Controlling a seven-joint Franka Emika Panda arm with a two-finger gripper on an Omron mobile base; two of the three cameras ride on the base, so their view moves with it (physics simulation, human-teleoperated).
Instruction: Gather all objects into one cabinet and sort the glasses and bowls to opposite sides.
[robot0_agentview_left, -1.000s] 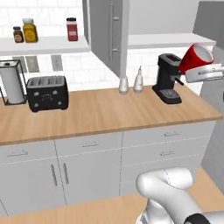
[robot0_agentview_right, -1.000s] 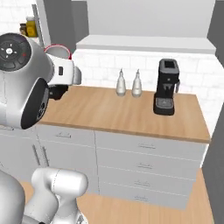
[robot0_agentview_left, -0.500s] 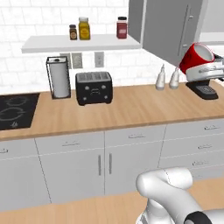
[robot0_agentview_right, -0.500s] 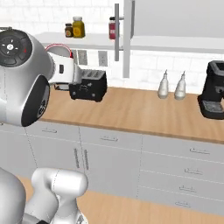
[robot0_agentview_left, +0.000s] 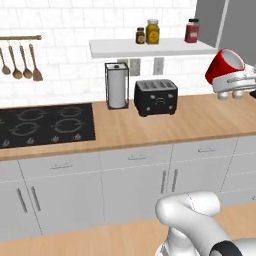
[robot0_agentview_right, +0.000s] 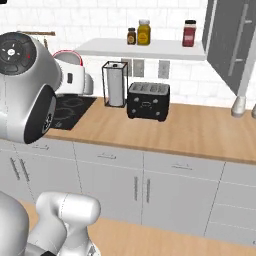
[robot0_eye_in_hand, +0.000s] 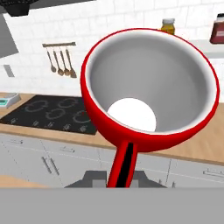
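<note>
My gripper is shut on the handle of the glossy red cup, whose white inside faces the hand camera. In the left base view the red cup is held high at the right, above the counter, on the white hand. From the right base camera, the cup's red rim peeks out behind my arm at the left. The cabinet's tall grey door with its long bar handle stands open at the upper right. The wooden bowl, blue mug and beige tumbler are out of view.
A black toaster and a paper-towel holder stand on the wooden counter. A black hob lies to the left, with utensils hanging above. A white shelf carries jars, among them the red one.
The whole picture has slid to the right, so the base has driven left along the counter; the coffee machine has left the view and the hob has come in. The red cup stays gripped.
</note>
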